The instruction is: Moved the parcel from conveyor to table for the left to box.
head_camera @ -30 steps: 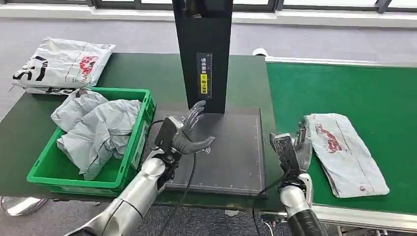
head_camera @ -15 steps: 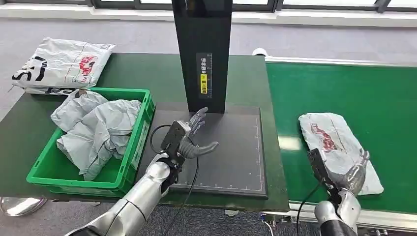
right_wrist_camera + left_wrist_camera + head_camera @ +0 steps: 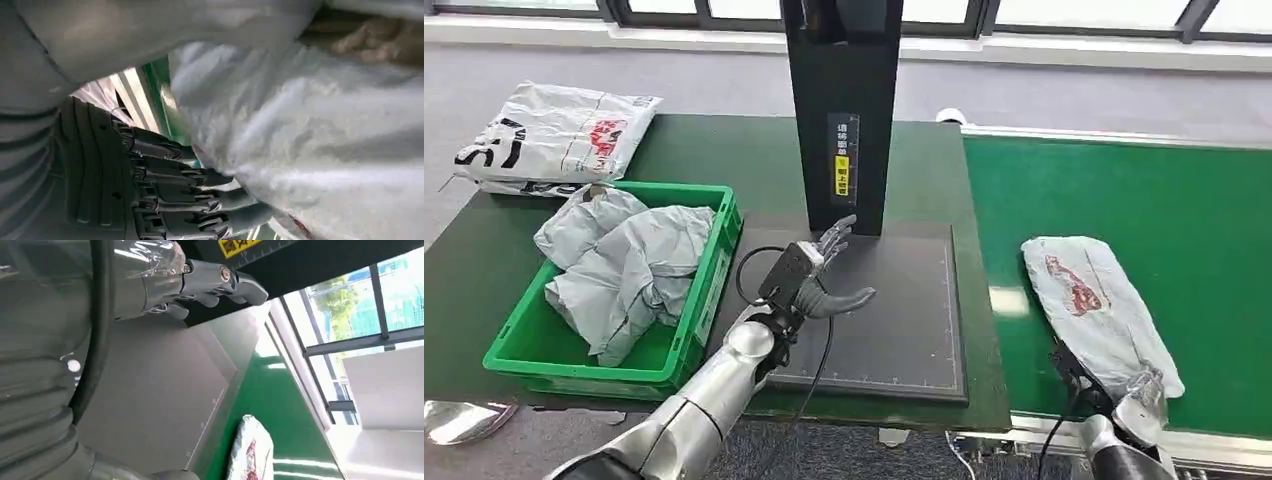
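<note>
On the green conveyor belt [image 3: 1184, 200], right hand [image 3: 1142, 392] grips the grey plastic parcel's [image 3: 1092, 305] near end; next, lift toward the tabletop [image 3: 714, 150].

High head view down — close wrist views sharing parcel [image 3: 1094, 312].

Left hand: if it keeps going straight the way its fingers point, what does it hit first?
Probably the black post. The left hand hovers open over the dark mat, fingers aimed at the post's base, with nothing between them. Depth is unclear, so it could brush the mat first.
</note>
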{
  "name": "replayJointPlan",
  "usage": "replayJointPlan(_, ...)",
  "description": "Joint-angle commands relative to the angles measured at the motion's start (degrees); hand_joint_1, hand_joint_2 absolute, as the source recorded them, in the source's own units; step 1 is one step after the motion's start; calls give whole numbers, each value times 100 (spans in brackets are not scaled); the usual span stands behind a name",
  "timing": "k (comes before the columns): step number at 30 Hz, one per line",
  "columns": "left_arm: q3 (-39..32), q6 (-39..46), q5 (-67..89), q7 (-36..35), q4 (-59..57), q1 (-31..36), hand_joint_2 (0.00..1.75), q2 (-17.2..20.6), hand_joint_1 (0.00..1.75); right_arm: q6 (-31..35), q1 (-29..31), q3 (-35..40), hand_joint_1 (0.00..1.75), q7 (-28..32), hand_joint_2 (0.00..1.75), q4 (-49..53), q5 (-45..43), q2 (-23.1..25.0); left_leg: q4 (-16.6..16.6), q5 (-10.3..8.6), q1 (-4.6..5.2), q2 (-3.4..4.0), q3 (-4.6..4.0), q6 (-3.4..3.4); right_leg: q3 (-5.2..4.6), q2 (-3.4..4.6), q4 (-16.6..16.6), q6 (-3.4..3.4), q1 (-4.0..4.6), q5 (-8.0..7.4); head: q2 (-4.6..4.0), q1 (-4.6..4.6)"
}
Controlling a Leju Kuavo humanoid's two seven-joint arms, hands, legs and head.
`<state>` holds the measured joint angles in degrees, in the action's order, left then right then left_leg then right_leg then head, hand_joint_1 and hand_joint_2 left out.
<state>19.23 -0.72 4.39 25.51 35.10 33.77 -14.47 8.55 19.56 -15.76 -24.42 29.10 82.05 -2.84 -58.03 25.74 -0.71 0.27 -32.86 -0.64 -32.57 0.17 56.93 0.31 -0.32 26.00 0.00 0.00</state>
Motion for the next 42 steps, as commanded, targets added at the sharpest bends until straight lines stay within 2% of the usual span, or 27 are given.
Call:
replayJointPlan(1,134,-126,-38,-88,-195,268,175,273,0,0,65,-557,175,485,175,-926,-155,-96,6,-45,0,-38,-73,13,-50,-38,-20,12,0,-38,0,0)
replayJointPlan(3,100,-128,-32,-127,-119,217,175,311,0,114,119,-603,175,587,175,-836,-224,-68,-1,-31,-1,-27,-54,18,-26,-25,-25,25,-1,-25,0,0)
replayJointPlan(4,72,-111,-36,-133,-52,168,175,333,0,457,114,-678,175,797,175,-673,-343,-19,-11,-14,-2,-18,-27,21,5,-14,-21,35,0,-16,0,0)
replayJointPlan(5,37,-91,-31,-158,29,110,175,360,0,671,132,-700,175,901,175,-548,-408,12,-4,-29,1,-20,-52,26,-17,-17,-31,32,-4,-36,0,0)
replayJointPlan(6,-22,-39,-16,-190,141,23,175,402,0,1151,112,-778,175,1275,175,-135,-677,138,5,-39,5,-23,-67,31,-30,-20,-43,25,-8,-54,0,2)
replayJointPlan(7,-67,92,16,-223,240,-46,175,443,0,1248,41,-821,175,1662,175,361,-1027,267,-8,-19,4,-12,-30,34,5,-7,-31,44,-8,-55,0,0)
replayJointPlan(8,-102,113,23,-234,293,-77,175,470,0,1131,-80,-710,175,1674,175,902,-1156,349,1,-22,9,1,-36,33,-5,7,-38,68,-14,-77,0,2)
replayJointPlan(9,-128,112,38,-237,321,-89,175,479,0,869,-218,-573,175,1494,175,1349,-1217,385,8,-24,14,-2,-44,34,-8,4,-40,58,-18,-71,0,0)
replayJointPlan(11,-131,111,43,-237,320,-83,175,472,0,840,-255,-554,175,1485,175,1385,-1226,384,-9,-4,17,1,-17,34,22,14,-27,63,-18,-59,0,2)
replayJointPlan(12,-129,111,44,-238,320,-82,175,469,0,838,-267,-554,175,1485,175,1380,-1226,382,-2,-7,21,6,-27,33,8,21,-29,60,-22,-62,0,2)
replayJointPlan(13,-215,335,79,-201,365,-120,175,460,0,1697,-340,-629,175,2286,175,1799,-1782,515,-1,-6,22,8,-37,31,-7,23,-26,58,-22,-62,0,2)
replayJointPlan(14,-319,537,123,-147,495,-207,175,470,0,2140,-485,-494,175,2805,175,2387,-2224,594,-6,-4,17,9,-45,29,-17,20,-24,58,-18,-62,0,0)
replayJointPlan(16,-612,859,160,-94,738,-353,175,455,0,2682,-961,-135,175,3707,175,4226,-3479,827,-4,-7,25,0,-64,27,-44,13,-14,57,-25,-58,0,2)
replayJointPlan(18,-851,1201,160,10,811,-344,175,423,0,2790,-1296,265,175,4046,175,5523,-4073,979,-6,-7,33,-1,-86,22,-71,14,8,51,-33,-51,0,0)
replayJointPlan(21,-1076,1390,76,143,787,-239,175,419,0,2855,-1319,844,175,4164,175,5898,-4039,1041,-13,-14,28,-27,-120,14,-100,-8,20,50,-30,-50,0,0)
replayJointPlan(27,-1091,1392,85,159,765,-231,175,404,0,3105,-1300,963,175,4187,175,5662,-4135,946,-7,-16,26,-34,-116,11,-102,-17,21,42,-28,-42,0,0)
replayJointPlan(29,-1214,1513,-44,328,862,-266,175,383,0,2801,-1404,1420,175,4297,175,5677,-3875,972,2,-21,24,-39,-114,11,-97,-27,12,37,-25,-41,0,0)
replayJointPlan(33,-1167,1517,-42,366,978,-229,175,394,0,2318,-1621,2646,175,3590,175,5476,-2394,1315,5,-15,24,-6,-110,8,-99,6,12,34,-25,-46,0,0)
replayJointPlan(35,-1130,1494,-61,321,905,-123,175,396,0,2071,-1541,3059,175,3341,175,5227,-2385,1306,-3,-15,20,-14,-115,5,-102,0,19,34,-21,-43,0,0)
replayJointPlan(36,-1108,1502,-59,321,844,-55,175,408,0,1512,-1422,3364,175,2905,175,4947,-2068,1184,3,-16,20,-12,-108,4,-100,1,16,30,-21,-43,0,0)
replayJointPlan(42,-1107,1498,-74,321,802,-29,175,420,0,1578,-1344,3400,175,2846,175,4817,-2086,1111,-4,-24,18,-38,-121,2,-106,-24,26,32,-19,-37,0,0)
